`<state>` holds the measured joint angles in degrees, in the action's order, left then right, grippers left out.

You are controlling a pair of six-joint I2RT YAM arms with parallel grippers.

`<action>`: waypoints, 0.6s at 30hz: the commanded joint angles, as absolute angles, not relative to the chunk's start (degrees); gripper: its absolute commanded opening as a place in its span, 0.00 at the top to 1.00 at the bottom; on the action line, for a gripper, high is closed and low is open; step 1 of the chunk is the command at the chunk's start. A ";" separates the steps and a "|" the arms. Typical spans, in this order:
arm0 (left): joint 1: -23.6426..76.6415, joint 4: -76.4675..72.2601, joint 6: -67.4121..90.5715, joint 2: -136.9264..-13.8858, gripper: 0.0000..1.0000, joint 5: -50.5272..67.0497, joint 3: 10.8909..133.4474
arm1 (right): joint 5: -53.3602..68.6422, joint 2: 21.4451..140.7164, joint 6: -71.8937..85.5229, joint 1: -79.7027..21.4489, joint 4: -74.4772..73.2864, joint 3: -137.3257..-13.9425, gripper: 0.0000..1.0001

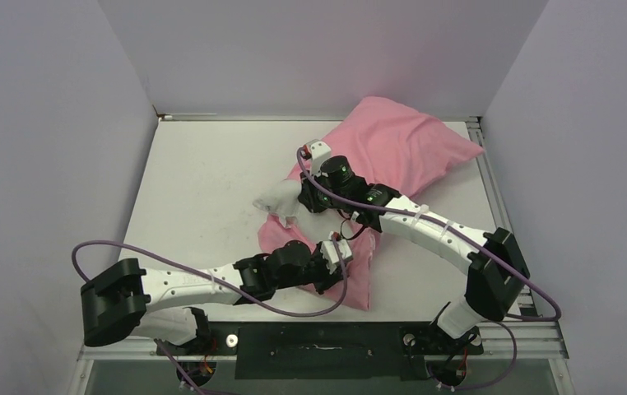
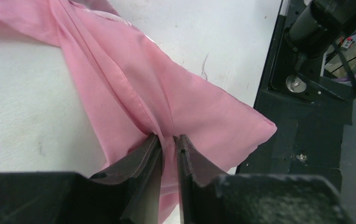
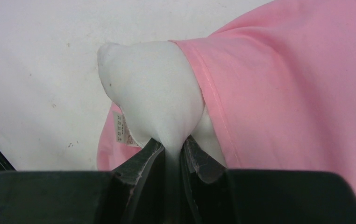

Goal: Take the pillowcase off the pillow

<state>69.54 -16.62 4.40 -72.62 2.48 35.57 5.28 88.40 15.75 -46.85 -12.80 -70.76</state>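
Top external view: only one corner of the plump white pillow (image 1: 281, 197) is drawn out of the shiny pink satin pillowcase (image 1: 401, 144) on the white table (image 1: 187, 164); the rest is judged covered. That corner is clamped by the right gripper (image 3: 170, 145), stretched forward; a pillowcase fold is pinched by the left gripper (image 2: 169, 140), low near the front edge.

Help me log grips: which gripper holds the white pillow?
The right gripper: it pinches the white pillow; the left gripper pinches the pink pillowcase instead.
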 commanded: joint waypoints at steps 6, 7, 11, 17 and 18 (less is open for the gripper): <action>72.34 -13.79 9.54 -80.62 0.67 0.50 36.32 | 4.89 88.91 17.83 -45.81 2.46 -76.17 0.95; 72.40 -13.46 9.77 -80.92 0.57 0.45 36.30 | 5.26 88.86 17.83 -45.75 2.42 -76.25 0.94; 72.42 -16.08 11.55 -77.06 0.42 0.46 35.06 | 6.24 88.35 17.67 -45.68 1.90 -76.07 0.91; 72.05 -17.13 13.02 -67.29 0.01 -5.49 34.77 | 6.61 87.30 16.86 -45.36 0.47 -75.58 0.81; 71.72 -17.03 13.66 -65.85 0.03 -5.87 34.66 | 6.65 86.95 16.53 -45.35 0.19 -75.49 0.78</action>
